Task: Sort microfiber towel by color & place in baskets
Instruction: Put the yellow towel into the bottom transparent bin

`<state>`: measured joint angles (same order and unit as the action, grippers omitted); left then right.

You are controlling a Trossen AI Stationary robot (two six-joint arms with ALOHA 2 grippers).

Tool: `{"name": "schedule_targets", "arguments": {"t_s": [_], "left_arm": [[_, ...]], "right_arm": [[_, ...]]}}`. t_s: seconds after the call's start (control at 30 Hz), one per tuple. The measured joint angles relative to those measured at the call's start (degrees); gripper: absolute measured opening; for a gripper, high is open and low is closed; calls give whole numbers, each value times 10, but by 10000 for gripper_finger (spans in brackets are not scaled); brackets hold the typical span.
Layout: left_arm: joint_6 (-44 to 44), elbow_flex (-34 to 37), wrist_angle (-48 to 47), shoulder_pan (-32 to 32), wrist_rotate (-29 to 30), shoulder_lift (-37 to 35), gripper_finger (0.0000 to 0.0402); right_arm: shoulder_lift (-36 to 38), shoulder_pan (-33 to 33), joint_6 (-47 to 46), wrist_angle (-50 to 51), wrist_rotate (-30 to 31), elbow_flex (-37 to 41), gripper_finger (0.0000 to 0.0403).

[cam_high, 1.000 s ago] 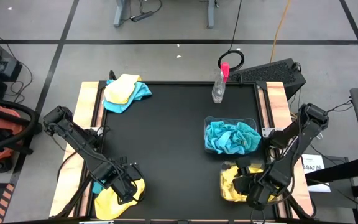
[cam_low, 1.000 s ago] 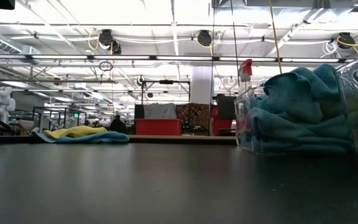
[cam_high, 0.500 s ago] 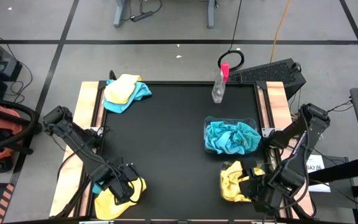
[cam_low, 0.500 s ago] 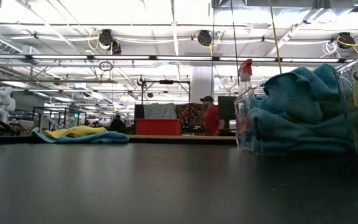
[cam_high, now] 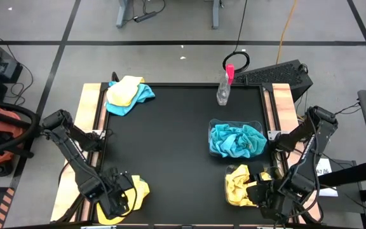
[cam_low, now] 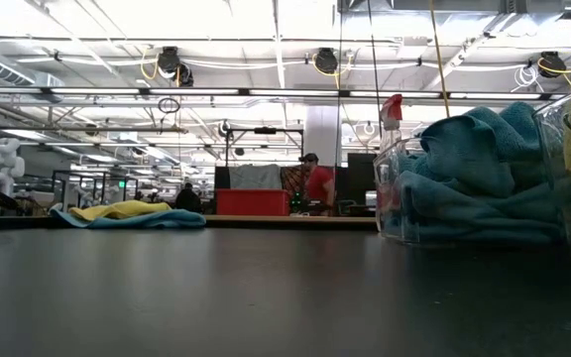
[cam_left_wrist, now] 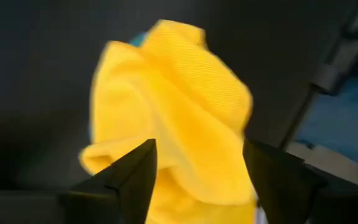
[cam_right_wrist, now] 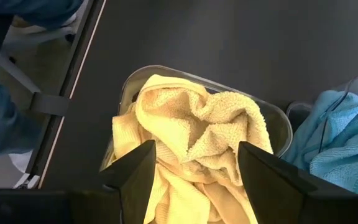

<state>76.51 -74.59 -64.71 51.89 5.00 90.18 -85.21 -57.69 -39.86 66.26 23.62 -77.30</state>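
A yellow towel (cam_high: 137,191) lies crumpled at the table's near left corner. My left gripper (cam_left_wrist: 197,180) hangs open just above it (cam_left_wrist: 173,112), one finger on either side; I cannot tell whether it touches the cloth. At the near right, a clear basket (cam_right_wrist: 129,81) holds yellow towels (cam_right_wrist: 197,130). My right gripper (cam_right_wrist: 197,174) is open above them and holds nothing. Farther back, a second clear basket (cam_high: 259,124) is filled with blue towels (cam_high: 236,140). At the far left corner, a yellow towel lies on a blue towel in a pile (cam_high: 127,94).
A clear spray bottle with a pink top (cam_high: 224,86) stands at the far edge, right of centre. The black mat's middle (cam_high: 170,146) is bare. Wooden strips (cam_high: 91,108) border the mat on both sides. In the low view, a person in red (cam_low: 315,183) stands far off in the room.
My right gripper has risen from the yellow basket and drawn back toward the near right corner, leaving the yellow towels in it. My left gripper has swung toward the table's near left corner and rolled about its own axis. The yellow towel there has stayed in place.
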Motion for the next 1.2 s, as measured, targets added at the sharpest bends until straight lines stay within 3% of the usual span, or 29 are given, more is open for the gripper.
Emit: {"name": "schedule_targets", "arguments": {"t_s": [0.17, 0.33, 0.6, 0.87, 1.2], "left_arm": [[27, 7, -38, 7, 9, 17, 290], [27, 33, -8, 7, 4, 24, 325], [46, 90, 29, 8, -33, 25, 321], [56, 131, 77, 8, -34, 25, 251], [40, 168, 134, 8, -33, 25, 81]], "right_arm": [[0, -4, 0, -4, 5, 0, 219], [0, -4, 0, -16, 6, 0, 219], [0, -4, 0, -18, 21, 0, 219], [0, -4, 0, -18, 23, 0, 219], [0, -4, 1, -18, 35, 0, 219]]}}
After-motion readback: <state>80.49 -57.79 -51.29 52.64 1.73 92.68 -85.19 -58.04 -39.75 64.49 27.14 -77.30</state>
